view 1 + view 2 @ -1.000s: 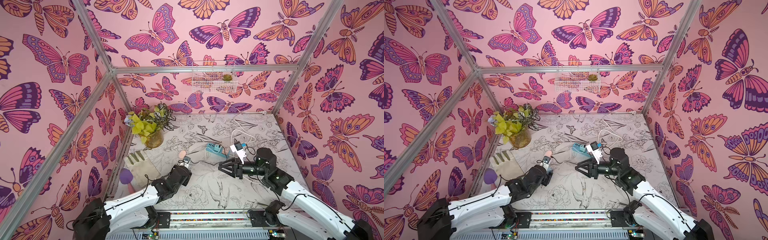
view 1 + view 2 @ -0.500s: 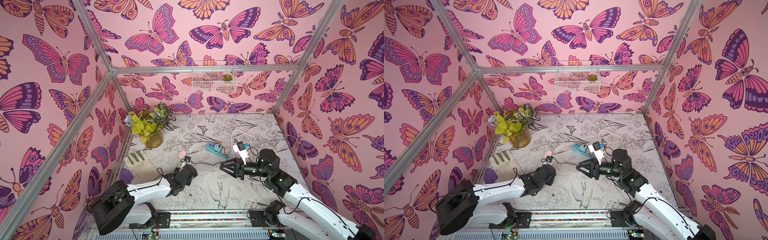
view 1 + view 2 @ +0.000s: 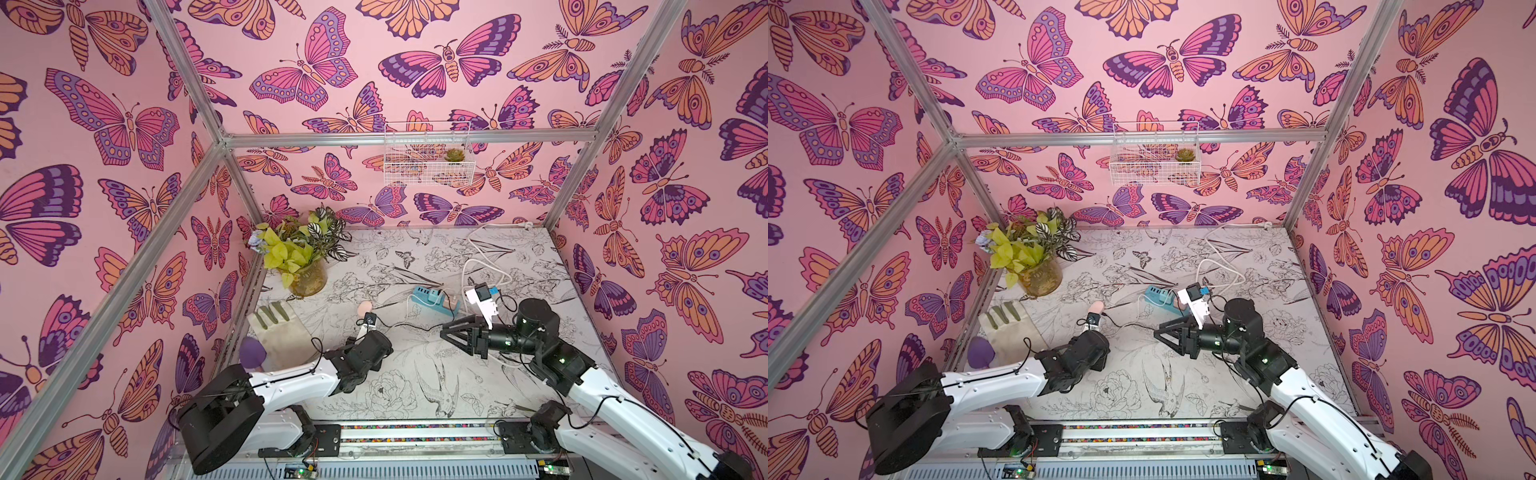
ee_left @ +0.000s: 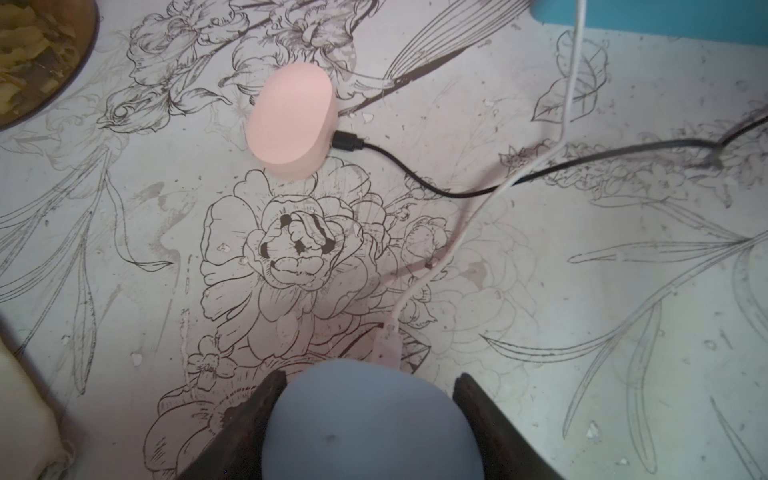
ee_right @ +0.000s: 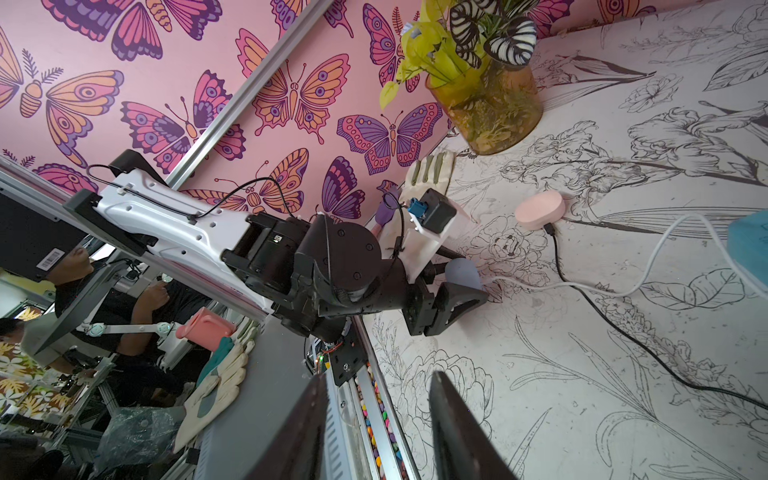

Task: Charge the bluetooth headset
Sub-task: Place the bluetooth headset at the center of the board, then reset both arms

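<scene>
Since a second ago the left arm's elbow has swung inward; left gripper (image 4: 369,375) flanks the grey-blue headset case (image 4: 370,428), bottom centre, grip cannot be told; right gripper (image 3: 446,332) gapes empty. Withdrawing could tug its plugged white cable (image 4: 572,62) loose.

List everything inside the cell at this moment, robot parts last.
pink earbud case: 1, pink, mid-table, black cable plugged in
pale blue earbud case: 1, pale blue, between the left gripper's fingers, white cable plugged in
black cable: 1, black, trails from the pink case
white cable: 1, white, runs toward the charging hub
charging hub: 1, teal, mid-table
vase of leaves: 1, amber glass, back left corner
glove: 1, cream with olive fingers, left edge
purple object: 1, purple, beside the glove; kind unclear
wire basket: 1, white, back wall
succulent: 1, green, in basket
left gripper: flanks the blue case; contact unclear
right gripper: open, empty
</scene>
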Motion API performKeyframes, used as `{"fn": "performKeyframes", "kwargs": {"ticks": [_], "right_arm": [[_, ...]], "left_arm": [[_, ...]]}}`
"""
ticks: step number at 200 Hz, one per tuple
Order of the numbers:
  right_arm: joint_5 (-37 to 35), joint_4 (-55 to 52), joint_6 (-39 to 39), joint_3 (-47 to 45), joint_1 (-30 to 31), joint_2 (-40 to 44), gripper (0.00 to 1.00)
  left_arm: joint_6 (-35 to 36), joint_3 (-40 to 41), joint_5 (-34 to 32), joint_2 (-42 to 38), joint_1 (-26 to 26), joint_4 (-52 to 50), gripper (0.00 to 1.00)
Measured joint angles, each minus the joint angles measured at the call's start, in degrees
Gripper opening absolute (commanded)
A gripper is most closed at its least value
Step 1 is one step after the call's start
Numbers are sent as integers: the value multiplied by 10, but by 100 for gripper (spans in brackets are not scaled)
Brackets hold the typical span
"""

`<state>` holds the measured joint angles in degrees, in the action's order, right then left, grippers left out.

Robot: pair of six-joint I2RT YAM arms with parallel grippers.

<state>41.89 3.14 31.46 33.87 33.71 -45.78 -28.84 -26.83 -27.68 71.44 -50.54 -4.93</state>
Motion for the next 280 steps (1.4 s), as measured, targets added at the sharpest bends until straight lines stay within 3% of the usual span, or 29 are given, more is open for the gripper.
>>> {"fn": "performKeyframes", "kwargs": {"ticks": [96,110,114,116,146,148,152,155,185,239,280], "right_arm": [[-22,-30,-3,0,0,3,44],[-43,-52,-7,2,-1,5,48],[-51,-60,-8,3,-2,5,50],[-54,-64,-9,4,-2,5,51],[-118,-117,-19,12,-21,17,70],[-123,-120,-19,12,-23,20,74],[-134,-126,-21,12,-26,23,95],[-141,-131,-19,12,-30,26,100],[-201,-165,-21,14,-80,42,99],[-284,-238,-19,24,-235,5,99],[-454,-263,-36,43,-256,-26,99]], "left_arm": [[-4,-2,13,-28,0,-23,78],[-11,-14,12,-48,1,-49,81],[-13,-21,11,-56,2,-59,97],[-14,-23,11,-58,3,-62,99],[-26,-89,9,-115,21,-129,100],[-25,-93,10,-119,24,-133,100],[-26,-100,11,-128,30,-141,100],[-26,-106,13,-136,37,-148,100],[-26,-142,33,-191,115,-218,100],[14,-180,86,-235,265,-301,100],[74,-196,105,-184,358,-279,100]]}}
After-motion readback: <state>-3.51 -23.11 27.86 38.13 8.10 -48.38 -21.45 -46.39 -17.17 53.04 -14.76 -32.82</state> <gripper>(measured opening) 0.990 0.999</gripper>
